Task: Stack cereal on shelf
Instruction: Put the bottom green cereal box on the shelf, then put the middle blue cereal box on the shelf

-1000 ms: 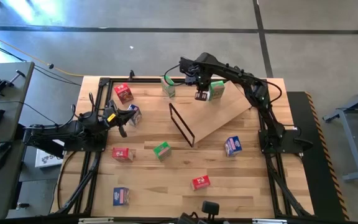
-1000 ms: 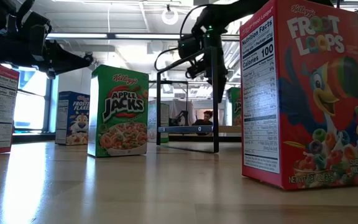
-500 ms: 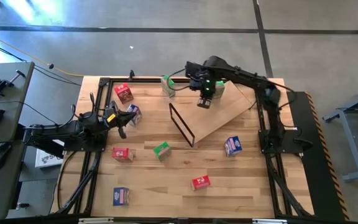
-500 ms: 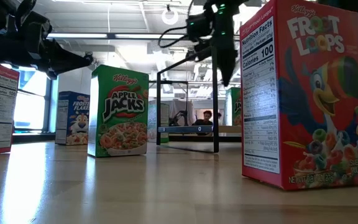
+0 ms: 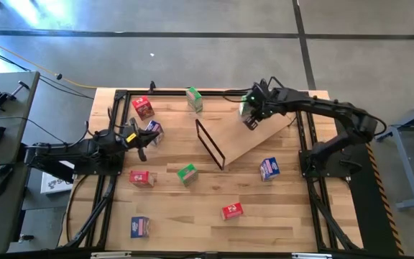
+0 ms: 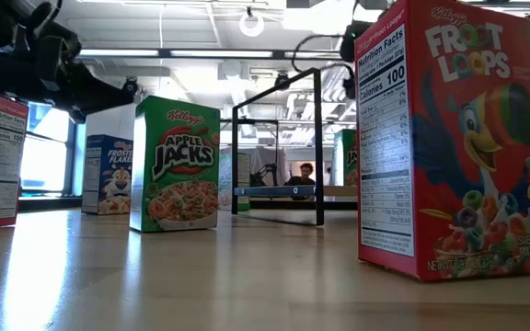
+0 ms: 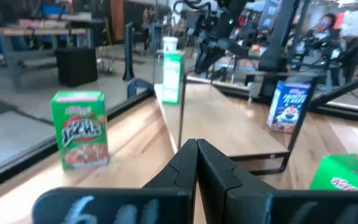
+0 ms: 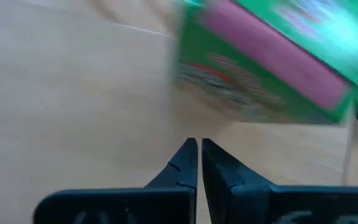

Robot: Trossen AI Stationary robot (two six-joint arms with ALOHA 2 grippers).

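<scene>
The shelf [image 5: 257, 137] is a slanted plywood board with a black wire frame [image 5: 209, 144] at its lower edge. A green cereal box [image 5: 247, 107] rests on the board near its far upper end and shows close ahead in the right wrist view [image 8: 266, 68]. My right gripper [image 5: 250, 123] hovers shut over the board just beside that box, with nothing between its fingers [image 8: 197, 149]. Other cereal boxes stand around the table: red [image 5: 143, 108], green [image 5: 193, 99], blue [image 5: 154, 132]. My left gripper [image 5: 141, 141] waits shut at the left, by the blue box.
More boxes stand on the near half of the table: red [image 5: 140, 178], green [image 5: 187, 173], blue [image 5: 269, 168], red [image 5: 231, 211], blue [image 5: 140, 226]. In the low view a red box [image 6: 444, 138] and a green one [image 6: 178, 165] stand close to the camera.
My right gripper has swung from the shelf's far left part toward the table's right edge, across the board, sinking slightly and rolling as the arm folded back. The green box on the shelf has stayed where it was.
</scene>
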